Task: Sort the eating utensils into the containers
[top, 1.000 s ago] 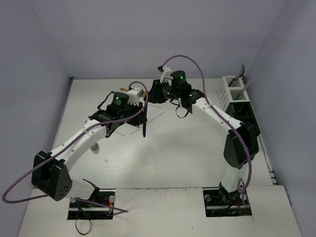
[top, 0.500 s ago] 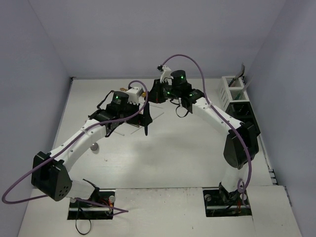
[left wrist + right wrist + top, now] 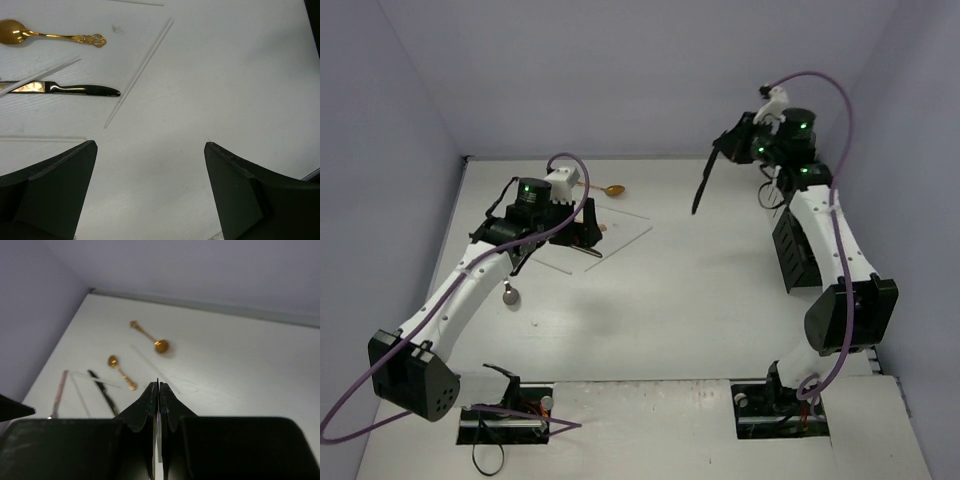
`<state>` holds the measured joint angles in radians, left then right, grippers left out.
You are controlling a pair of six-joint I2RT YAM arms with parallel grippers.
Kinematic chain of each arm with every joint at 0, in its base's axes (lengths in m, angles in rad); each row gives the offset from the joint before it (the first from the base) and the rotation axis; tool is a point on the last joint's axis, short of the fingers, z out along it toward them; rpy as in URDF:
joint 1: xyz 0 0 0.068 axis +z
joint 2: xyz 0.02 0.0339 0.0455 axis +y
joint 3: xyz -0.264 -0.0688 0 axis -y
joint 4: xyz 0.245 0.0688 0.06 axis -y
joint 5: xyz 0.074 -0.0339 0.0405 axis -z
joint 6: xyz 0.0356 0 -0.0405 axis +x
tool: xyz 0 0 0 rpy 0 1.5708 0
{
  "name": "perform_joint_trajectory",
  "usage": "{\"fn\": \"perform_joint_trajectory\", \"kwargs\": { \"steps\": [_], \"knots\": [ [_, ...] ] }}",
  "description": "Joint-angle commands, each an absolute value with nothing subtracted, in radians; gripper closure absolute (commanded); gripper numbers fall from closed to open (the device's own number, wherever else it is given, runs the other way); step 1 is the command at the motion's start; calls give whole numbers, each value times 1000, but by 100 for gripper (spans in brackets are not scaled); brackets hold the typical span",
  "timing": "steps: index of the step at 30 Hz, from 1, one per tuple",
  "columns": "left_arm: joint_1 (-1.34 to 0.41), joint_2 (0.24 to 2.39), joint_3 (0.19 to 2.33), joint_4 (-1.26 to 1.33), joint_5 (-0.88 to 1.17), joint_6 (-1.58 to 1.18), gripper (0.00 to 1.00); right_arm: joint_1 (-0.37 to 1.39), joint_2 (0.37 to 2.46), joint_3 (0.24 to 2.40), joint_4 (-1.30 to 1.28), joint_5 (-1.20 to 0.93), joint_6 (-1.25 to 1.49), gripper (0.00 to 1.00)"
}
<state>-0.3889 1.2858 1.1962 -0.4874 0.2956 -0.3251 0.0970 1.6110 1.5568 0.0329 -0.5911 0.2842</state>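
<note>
Two arms stand well apart. The right gripper (image 3: pixel 728 146), high at the far right, is clamped on a black-handled knife (image 3: pixel 701 188) that hangs slanting above the table; the black holder (image 3: pixel 795 255) stands on the right under that arm. The left gripper (image 3: pixel 150 144) hovers on the left, jaws wide and empty, over a second knife (image 3: pixel 65 89), a gold spoon (image 3: pixel 50 35) and pale chopsticks (image 3: pixel 140 70).

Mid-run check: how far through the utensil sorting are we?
Done: can't tell; the inside of the black holder isn't visible from here. In hand: the right hand is shut on a dark slim knife, held up in the air. Remaining: two gold spoons, a black-handled knife, chopsticks and a pink-handled spoon lie unsorted; the left hand is open above them.
</note>
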Motion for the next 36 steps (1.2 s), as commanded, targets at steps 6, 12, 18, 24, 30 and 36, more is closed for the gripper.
{"fn": "perform_joint_trajectory", "kwargs": {
  "steps": [6, 12, 18, 24, 30, 36],
  "knots": [
    [-382, 1315, 1251, -445, 247, -290, 13, -269, 1492, 1714, -16, -406, 72, 100],
    [-381, 1319, 1258, -438, 243, -258, 13, -340, 1537, 1723, 18, -340, 52, 100],
    [-366, 1309, 1251, -437, 236, -258, 13, -380, 1659, 1763, 89, -345, 131, 100],
    [-339, 1297, 1222, -438, 242, -247, 13, -379, 1726, 1782, 136, -350, 141, 100],
    [-319, 1316, 1227, -434, 239, -262, 13, -373, 1756, 1770, 166, -380, 124, 100],
    [-283, 1343, 1226, -435, 242, -301, 13, -349, 1776, 1725, 201, -384, 74, 100]
  ]
}}
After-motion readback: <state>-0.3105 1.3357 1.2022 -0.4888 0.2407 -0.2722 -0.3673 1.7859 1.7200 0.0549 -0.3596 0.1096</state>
